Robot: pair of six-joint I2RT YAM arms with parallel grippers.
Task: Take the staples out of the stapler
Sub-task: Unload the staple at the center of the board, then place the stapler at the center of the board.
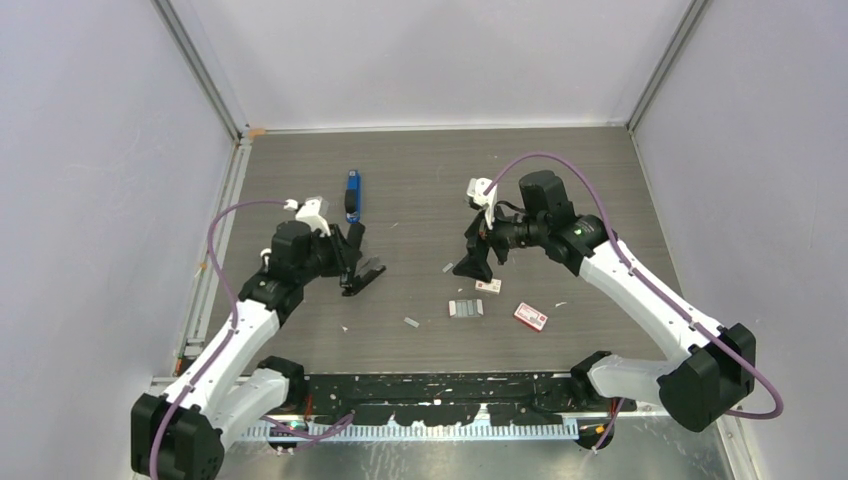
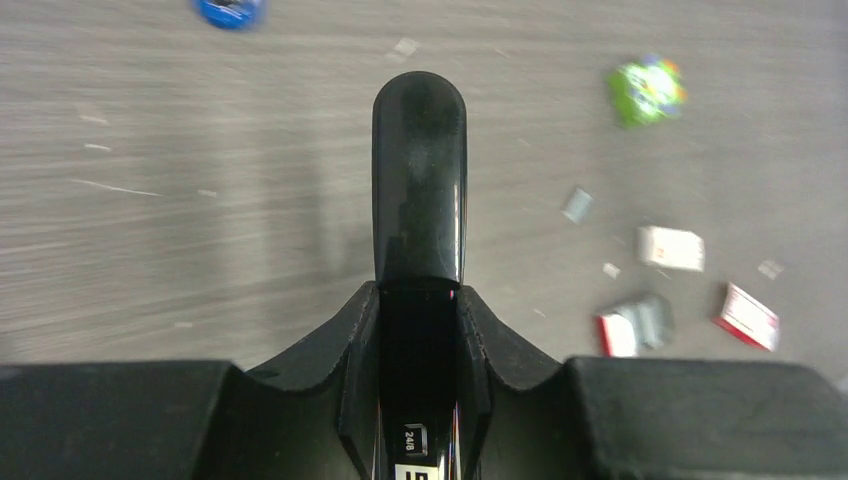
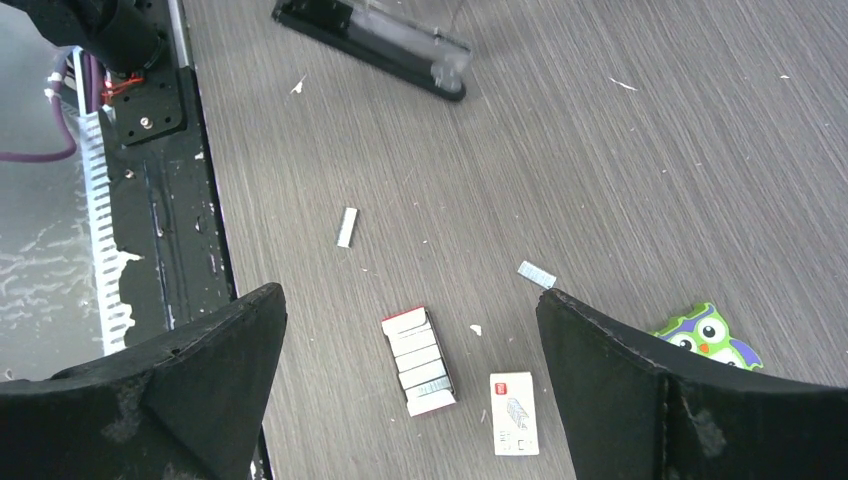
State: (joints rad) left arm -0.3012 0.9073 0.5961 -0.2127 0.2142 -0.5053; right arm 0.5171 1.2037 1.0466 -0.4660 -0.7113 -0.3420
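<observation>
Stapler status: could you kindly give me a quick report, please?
Left gripper shut on black stapler. Right gripper open, empty, above loose staples on table. Nothing blocking.

Blue stapler [image 2: 229, 10] blurred and cut by the left wrist view's top edge, green packet [image 2: 647, 90] a smear there, half behind the right finger [image 3: 640, 400] in right wrist view, black stapler [image 2: 419, 180] partly hidden between left fingers [image 2: 340, 370], staples [image 1: 411, 322] tiny from above
</observation>
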